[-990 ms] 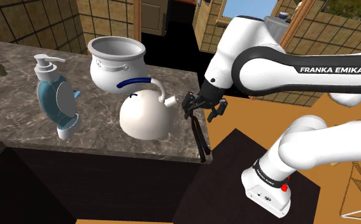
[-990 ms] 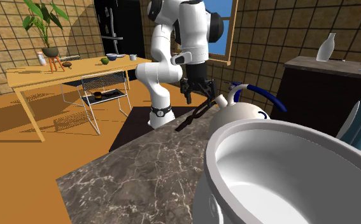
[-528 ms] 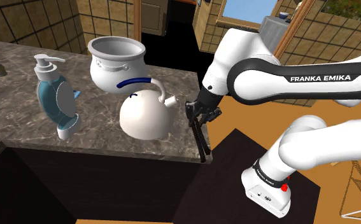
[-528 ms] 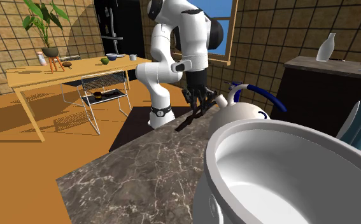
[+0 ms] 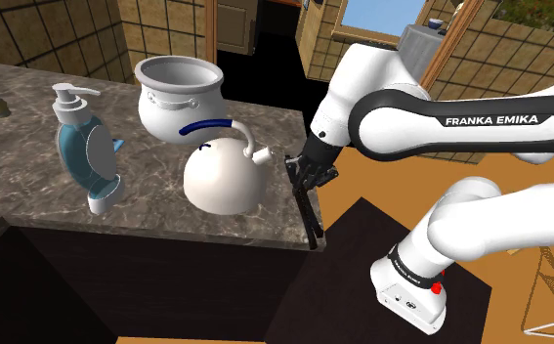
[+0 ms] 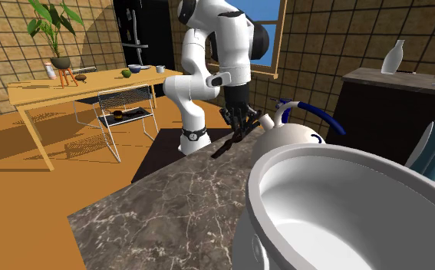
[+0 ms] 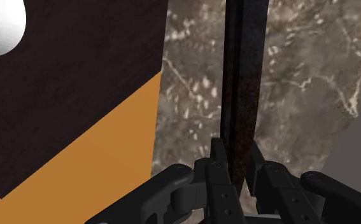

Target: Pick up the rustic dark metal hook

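Gripper (image 5: 307, 178) is down at the marble countertop (image 5: 30, 166), at its edge toward 3 o'clock in the shoulder view. Claw is pinched on the hook (image 5: 308, 213). In the wrist view both fingers (image 7: 218, 159) press the sides of the dark bar (image 7: 239, 83) at its near end, and the gripper (image 7: 237, 173) is centred over it.

The hook is a long, thin, dark bar with rusty speckle. It runs along the counter edge from the gripper toward 6 o'clock in the shoulder view, with its far end at the counter corner. Can't tell if it's off the surface.

A white kettle (image 5: 224, 178) with a blue handle is at the hook's 9 o'clock, just beside it and not touching. A white pot (image 5: 179, 93) is at the kettle's 11 o'clock. A blue soap dispenser (image 5: 84, 147) is at the kettle's 9 o'clock, well apart.

In the second exterior view the gripper (image 6: 238, 126) is at the counter's far end, with the hook (image 6: 225, 146) slanting toward 7 o'clock from it. The kettle (image 6: 285, 134) is at its 3 o'clock and the pot (image 6: 338, 207) is big in the foreground. A wooden table (image 6: 54, 92) and a wire chair (image 6: 127, 107) stand on the orange floor (image 6: 54, 199) at 9 o'clock.
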You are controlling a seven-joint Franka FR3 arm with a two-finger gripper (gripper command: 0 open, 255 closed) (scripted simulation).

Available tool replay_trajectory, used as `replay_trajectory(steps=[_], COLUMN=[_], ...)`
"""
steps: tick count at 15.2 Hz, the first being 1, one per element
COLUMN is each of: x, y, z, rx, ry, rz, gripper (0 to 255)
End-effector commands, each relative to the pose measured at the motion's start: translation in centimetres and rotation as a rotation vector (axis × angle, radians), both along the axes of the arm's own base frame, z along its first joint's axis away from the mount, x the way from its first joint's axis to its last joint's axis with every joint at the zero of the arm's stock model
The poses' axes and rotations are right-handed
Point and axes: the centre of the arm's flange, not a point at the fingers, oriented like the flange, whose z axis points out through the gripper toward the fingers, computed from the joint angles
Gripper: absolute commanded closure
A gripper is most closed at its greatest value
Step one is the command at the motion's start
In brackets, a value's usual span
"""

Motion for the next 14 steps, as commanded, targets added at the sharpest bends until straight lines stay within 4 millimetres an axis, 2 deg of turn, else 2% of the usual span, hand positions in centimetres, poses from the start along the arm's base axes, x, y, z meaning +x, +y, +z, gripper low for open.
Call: replay_trajectory(steps=[1,14], x=[0.0,0.0], y=[0.0,0.0], z=[0.5,7.4], rx=[0.000,0.000], ry=[0.001,0.001], rz=[0.000,0.000], gripper=[255,255])
